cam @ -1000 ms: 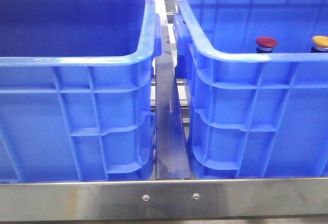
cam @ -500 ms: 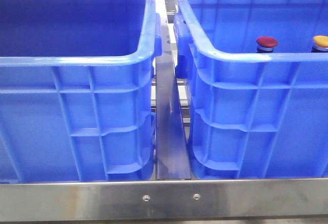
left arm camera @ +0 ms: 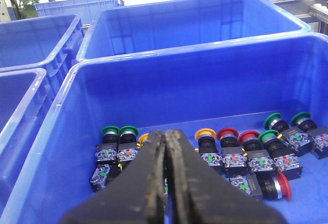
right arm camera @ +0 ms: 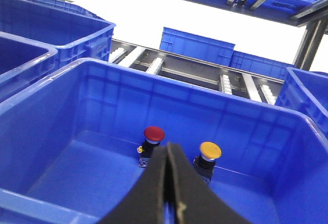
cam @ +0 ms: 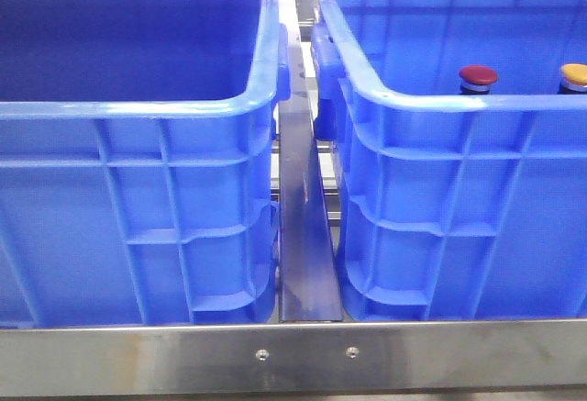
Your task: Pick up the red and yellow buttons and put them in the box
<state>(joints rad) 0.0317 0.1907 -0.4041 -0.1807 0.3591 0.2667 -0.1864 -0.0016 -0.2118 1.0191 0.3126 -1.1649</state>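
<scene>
A dark red button [cam: 477,76] and a yellow button [cam: 574,74] stand upright inside the right-hand blue box [cam: 431,100]. The right wrist view shows the same red button [right arm camera: 154,133] and yellow button [right arm camera: 210,150] on the box floor by the wall [right arm camera: 61,101]. My right gripper [right arm camera: 167,145] hangs shut and empty above them. My left gripper [left arm camera: 165,133] is shut and empty over another blue crate [left arm camera: 61,131]. That crate holds several more buttons, among them a yellow one [left arm camera: 205,133] and a red one [left arm camera: 226,133]. Neither gripper appears in the front view.
A second blue crate [cam: 138,107] stands left of the box, with a metal rail [cam: 303,236] between them and a steel frame bar [cam: 293,355] along the front. Green-capped buttons [left arm camera: 128,130] lie among the others. More blue crates [left arm camera: 189,24] and a roller conveyor [right arm camera: 154,65] lie beyond.
</scene>
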